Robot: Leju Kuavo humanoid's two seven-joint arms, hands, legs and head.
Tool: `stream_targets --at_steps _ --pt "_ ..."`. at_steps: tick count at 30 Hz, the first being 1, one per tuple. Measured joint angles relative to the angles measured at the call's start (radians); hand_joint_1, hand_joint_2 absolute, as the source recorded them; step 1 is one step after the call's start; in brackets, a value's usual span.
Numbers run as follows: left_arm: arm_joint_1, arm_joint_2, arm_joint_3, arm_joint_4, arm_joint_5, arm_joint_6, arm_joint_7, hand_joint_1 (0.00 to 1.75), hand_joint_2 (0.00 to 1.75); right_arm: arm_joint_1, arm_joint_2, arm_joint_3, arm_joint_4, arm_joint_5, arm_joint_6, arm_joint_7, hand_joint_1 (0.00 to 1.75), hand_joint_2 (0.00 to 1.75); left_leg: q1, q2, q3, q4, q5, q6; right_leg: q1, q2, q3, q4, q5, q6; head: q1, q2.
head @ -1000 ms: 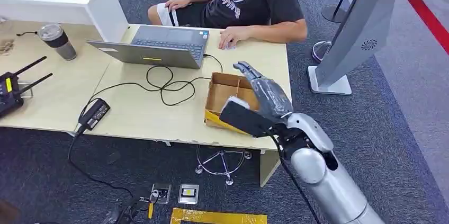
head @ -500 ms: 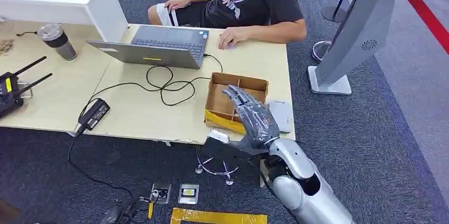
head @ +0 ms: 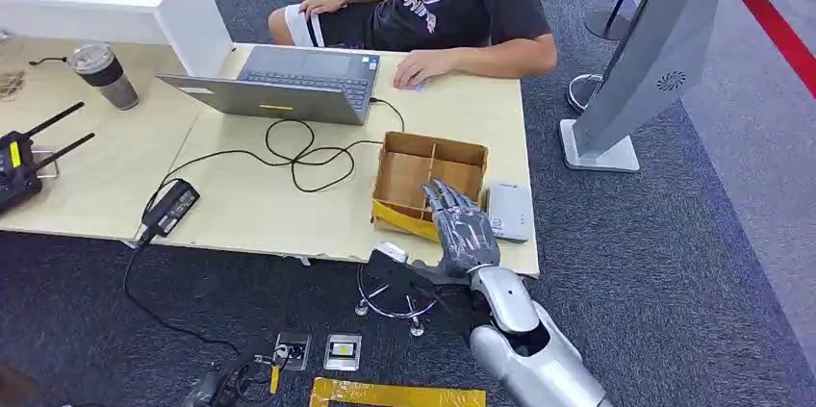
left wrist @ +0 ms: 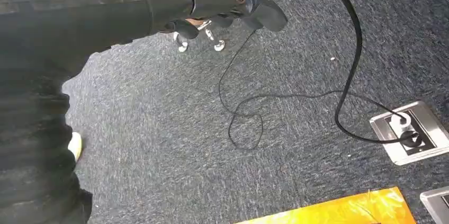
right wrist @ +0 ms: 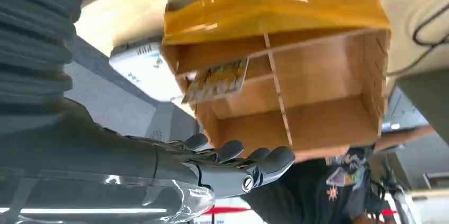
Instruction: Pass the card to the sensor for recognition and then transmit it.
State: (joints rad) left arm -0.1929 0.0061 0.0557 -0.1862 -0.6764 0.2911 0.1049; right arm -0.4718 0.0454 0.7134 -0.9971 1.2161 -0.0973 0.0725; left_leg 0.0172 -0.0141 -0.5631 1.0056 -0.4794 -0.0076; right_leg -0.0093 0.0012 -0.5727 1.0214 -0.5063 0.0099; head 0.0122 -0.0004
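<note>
The right hand (head: 465, 231) is dark grey on a silver arm (head: 524, 349). Just beyond its fingers sits a brown cardboard box (head: 428, 182) with a glossy yellow taped edge, holding a yellow patterned card (right wrist: 216, 80). Beside the hand lies a white sensor (head: 508, 211) on the pale wood tabletop (head: 260, 205). Below is speckled dark blue-grey carpet (left wrist: 174, 144) crossed by a thin black cable (left wrist: 249, 113).

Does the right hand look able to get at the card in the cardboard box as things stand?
Probably yes: the right hand hovers open at the cardboard box, whose top is open, and nothing covers the card leaning inside.
</note>
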Motion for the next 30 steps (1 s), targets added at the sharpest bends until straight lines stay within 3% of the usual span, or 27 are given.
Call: stream_targets --at_steps 15,30 --pt "-0.005 0.001 -0.002 0.000 -0.009 -0.001 0.000 0.00 1.75 -0.045 0.050 -0.001 0.179 0.060 -0.027 0.019 0.00 1.75 0.000 0.000 0.000 0.000 0.000 0.000 0.000 0.000 0.000 0.000 0.000 0.000 0.000 0.000" --pt "-0.016 0.001 -0.002 0.000 -0.023 -0.008 0.002 0.00 1.75 -0.082 0.051 -0.009 0.245 0.075 -0.082 0.034 0.00 1.75 0.000 0.000 0.000 0.000 0.000 0.000 0.000 0.000 0.000 0.000 0.000 0.000 0.000 0.000"
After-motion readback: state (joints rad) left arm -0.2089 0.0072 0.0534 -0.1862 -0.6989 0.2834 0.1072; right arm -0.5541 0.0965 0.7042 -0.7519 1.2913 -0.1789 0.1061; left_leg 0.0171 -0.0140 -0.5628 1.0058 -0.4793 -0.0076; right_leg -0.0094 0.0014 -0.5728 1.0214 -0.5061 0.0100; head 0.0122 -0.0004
